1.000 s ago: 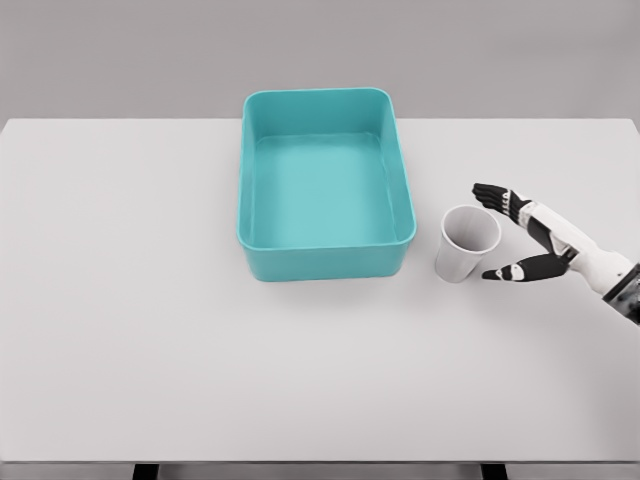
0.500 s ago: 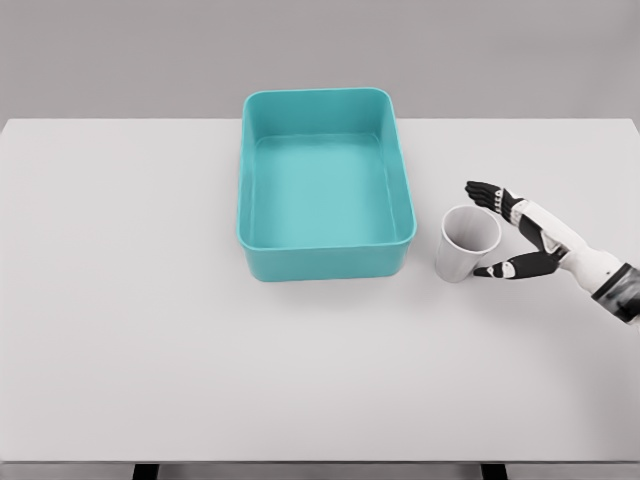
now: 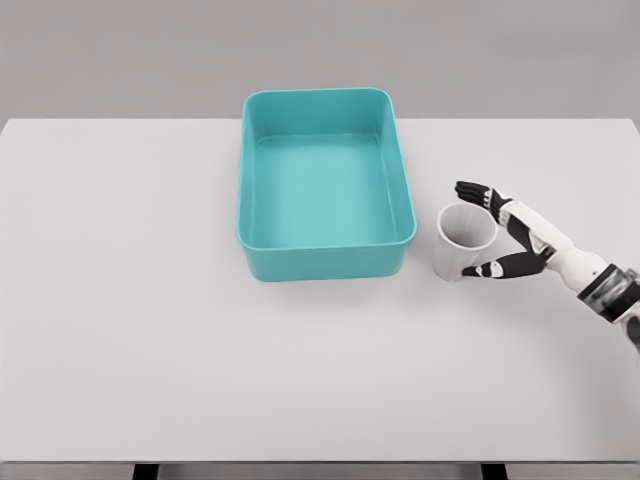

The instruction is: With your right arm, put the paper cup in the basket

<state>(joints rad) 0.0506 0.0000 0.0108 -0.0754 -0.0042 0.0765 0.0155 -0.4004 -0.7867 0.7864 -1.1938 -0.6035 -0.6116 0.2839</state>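
— As the head view has it, what can you count on the table (image 3: 150,330)?

— One cup (image 3: 465,240), one basket (image 3: 325,180), one hand (image 3: 500,232). Nothing else lies on the white top.

— Where does the cup stand?

— Upright, on the table just beside the basket's near right corner, at about 4 o'clock from the basket's middle. The two look apart, though only narrowly. The basket is teal, rectangular, with nothing in it.

— And the hand?

— It is the right one, reaching in from 3 o'clock. Fingers (image 3: 472,190) spread wide behind the cup's rim, thumb (image 3: 490,268) low in front near its base, the cup between them. I cannot tell whether they touch it; no grip has closed.

— Anything blocking the way?

— Only the basket's right wall stands between cup and basket floor.
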